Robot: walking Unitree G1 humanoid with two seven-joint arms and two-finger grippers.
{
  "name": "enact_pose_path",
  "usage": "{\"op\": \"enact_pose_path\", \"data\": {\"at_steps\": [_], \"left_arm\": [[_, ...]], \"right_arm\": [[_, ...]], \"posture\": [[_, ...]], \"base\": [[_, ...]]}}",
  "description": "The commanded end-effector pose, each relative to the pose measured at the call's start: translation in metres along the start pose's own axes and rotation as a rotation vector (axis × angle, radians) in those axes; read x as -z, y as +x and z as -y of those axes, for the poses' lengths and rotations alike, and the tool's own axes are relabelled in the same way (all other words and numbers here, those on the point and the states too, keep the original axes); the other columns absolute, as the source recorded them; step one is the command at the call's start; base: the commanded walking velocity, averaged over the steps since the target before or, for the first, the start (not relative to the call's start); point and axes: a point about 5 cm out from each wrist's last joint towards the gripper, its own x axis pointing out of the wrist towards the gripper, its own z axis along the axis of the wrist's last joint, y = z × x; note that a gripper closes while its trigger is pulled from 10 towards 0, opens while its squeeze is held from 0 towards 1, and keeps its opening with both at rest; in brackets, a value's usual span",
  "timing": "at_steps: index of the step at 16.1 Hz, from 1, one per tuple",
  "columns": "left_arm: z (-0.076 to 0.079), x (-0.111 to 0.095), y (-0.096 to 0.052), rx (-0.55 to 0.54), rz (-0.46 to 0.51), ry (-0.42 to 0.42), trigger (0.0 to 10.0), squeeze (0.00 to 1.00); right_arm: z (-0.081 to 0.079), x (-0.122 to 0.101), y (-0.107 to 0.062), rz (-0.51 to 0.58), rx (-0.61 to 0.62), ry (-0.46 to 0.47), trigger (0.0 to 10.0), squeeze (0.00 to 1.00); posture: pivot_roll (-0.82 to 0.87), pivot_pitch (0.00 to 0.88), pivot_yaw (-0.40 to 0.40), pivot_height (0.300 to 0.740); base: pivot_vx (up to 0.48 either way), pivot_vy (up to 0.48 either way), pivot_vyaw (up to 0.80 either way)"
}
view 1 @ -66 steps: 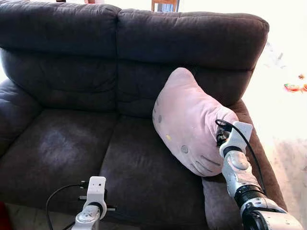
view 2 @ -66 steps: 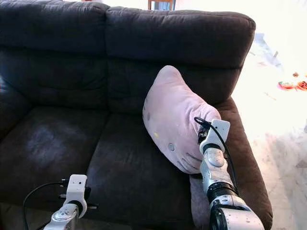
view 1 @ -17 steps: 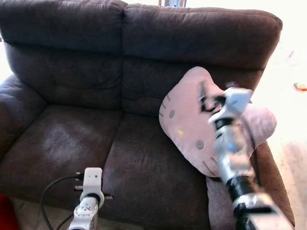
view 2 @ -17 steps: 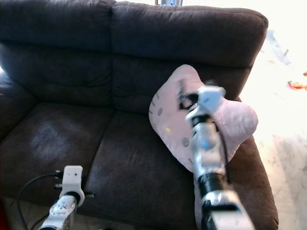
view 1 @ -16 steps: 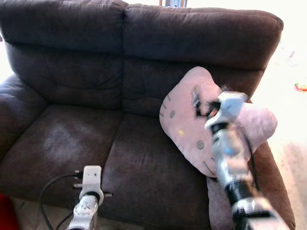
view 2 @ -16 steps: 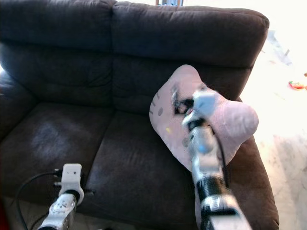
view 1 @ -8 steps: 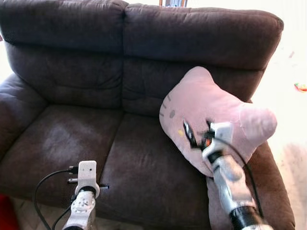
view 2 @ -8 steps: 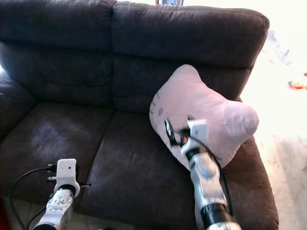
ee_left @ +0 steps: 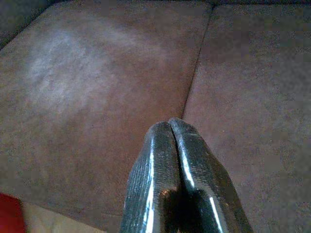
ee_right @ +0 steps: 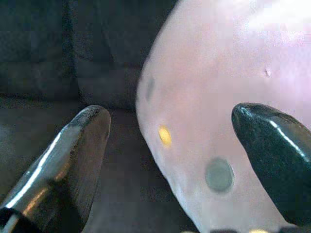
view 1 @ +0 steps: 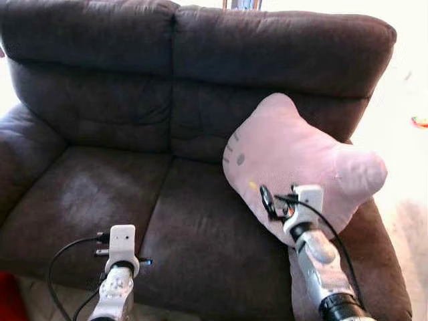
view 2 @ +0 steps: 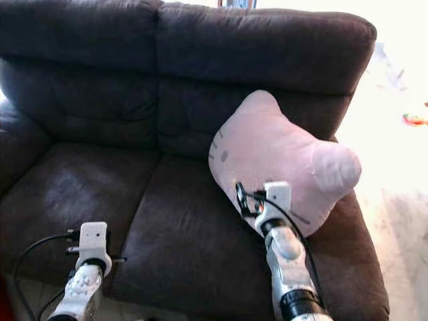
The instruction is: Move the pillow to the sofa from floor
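The right gripper (ee_right: pixel 170 145) hangs just in front of the pink pillow (view 1: pixel 294 160), its two black fingers (ee_right: pixel 73 155) spread wide apart with nothing between them. The pillow, shaped like a cat's face with a small yellow nose, sits on the right seat of the dark brown sofa (view 1: pixel 100 194), leaning against the backrest and the right armrest. Down low by the sofa's front edge, the left gripper (ee_left: pixel 177 145) points over the seat cushions, fingers pressed together on nothing.

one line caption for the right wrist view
Open right gripper facing the pink pillow propped on the dark sofa.
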Motion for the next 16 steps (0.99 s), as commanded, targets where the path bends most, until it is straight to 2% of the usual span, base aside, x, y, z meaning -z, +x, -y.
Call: {"op": "enact_pose_path", "data": {"at_steps": [1, 7, 10, 16], "left_arm": [[0.003, 0.004, -0.003, 0.011, -0.006, 0.021, 10.0, 0.0], [0.004, 0.002, -0.001, 0.021, -0.002, 0.025, 10.0, 0.0], [0.004, 0.002, -0.001, 0.01, -0.01, 0.004, 10.0, 0.0], [0.002, 0.004, -0.002, 0.004, -0.02, -0.001, 10.0, 0.0]], "right_arm": [[0.003, 0.001, -0.001, -0.001, 0.018, 0.002, 10.0, 0.0], [0.002, 0.003, 0.002, -0.005, 0.033, 0.012, 10.0, 0.0], [0.006, 0.017, 0.0, -0.074, 0.08, 0.025, 10.0, 0.0], [0.009, 0.022, -0.002, -0.102, 0.094, 0.023, 10.0, 0.0]], "posture": [[0.06, 0.094, -0.023, 0.74], [0.06, 0.088, -0.023, 0.74], [0.07, 0.104, -0.026, 0.74], [0.07, 0.123, -0.027, 0.74]], "base": [[0.0, 0.0, 0.0], [0.0, 0.0, 0.0], [0.0, 0.0, 0.0], [0.0, 0.0, 0.0]]}}
